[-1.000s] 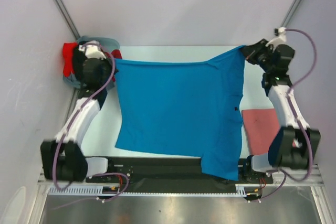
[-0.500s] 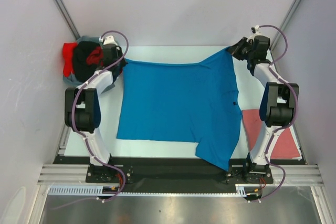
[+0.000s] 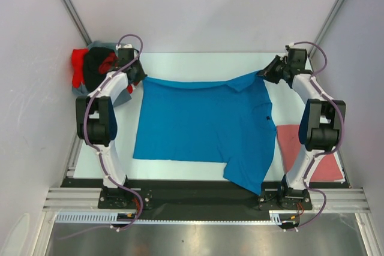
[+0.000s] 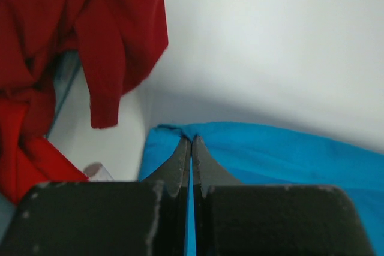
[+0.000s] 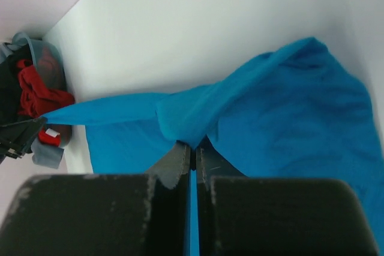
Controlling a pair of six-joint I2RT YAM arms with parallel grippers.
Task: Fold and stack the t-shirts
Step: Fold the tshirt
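on the worktop (image 3: 198,61), the blue shirt (image 3: 204,127) is lying spread across the middle. its near right part is overlapping the black rail (image 3: 180,187) at the near edge. both far corners of the shirt are being gripped.

left end effector (image 4: 191,148) is pinching the far left corner. its fingers are pressed together, with blue cloth bunched at the tips.

right end effector (image 5: 192,148) is pinching the far right corner. its fingers are pressed together on a fold of blue cloth that is draping over the tips.

in the top view the far edge is sagging slightly between the two grips. the far right corner is rising off the worktop toward the right end effector.

a pile of shirts (image 3: 96,70) is sitting at the far left corner, just beside the left end effector. bright red, dark red and black cloth are showing, with grey-blue underneath.

a pink-red shirt (image 3: 294,142) is lying flat at the right side, partly hidden by the right arm. the blue shirt's right edge is running just beside it; cannot tell whether they are touching.
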